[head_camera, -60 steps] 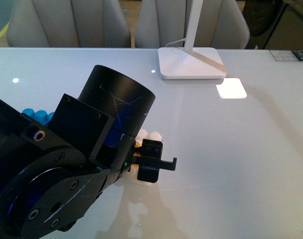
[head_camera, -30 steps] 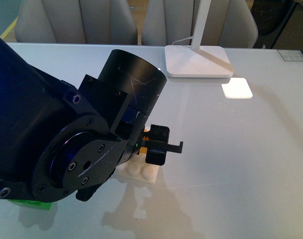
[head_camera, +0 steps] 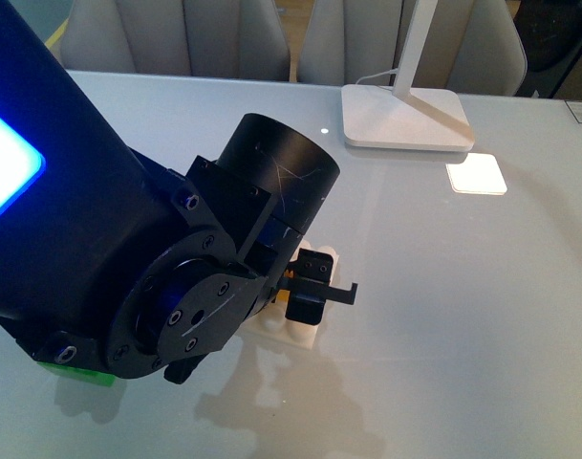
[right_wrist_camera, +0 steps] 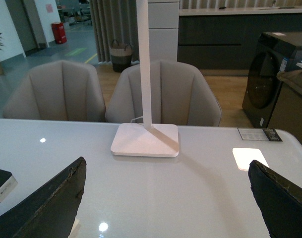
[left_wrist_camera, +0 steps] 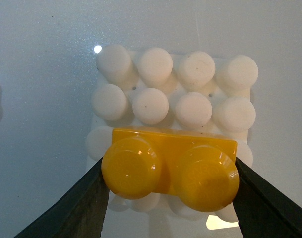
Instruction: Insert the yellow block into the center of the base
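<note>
left gripper (left_wrist_camera: 170, 203) clamps yellow block (left_wrist_camera: 169, 168) over base (left_wrist_camera: 155, 104), near rows; nudge toward studs ahead of fingertips, square up, press straight down.

Two beige chairs (right_wrist_camera: 54, 91) stand behind the glossy white table (right_wrist_camera: 190, 188).

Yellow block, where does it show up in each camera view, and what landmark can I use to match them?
Front view: the yellow block is only an orange sliver at the left gripper, near centre, mostly hidden by the arm.
Left wrist view: the yellow block fills the lower middle, clamped between the fingers, overlapping the base.
Right wrist view: not in it.
Shared landmark: the base, seen in the front and left wrist views, with a sliver of it at the lower left of the right wrist view.
</note>
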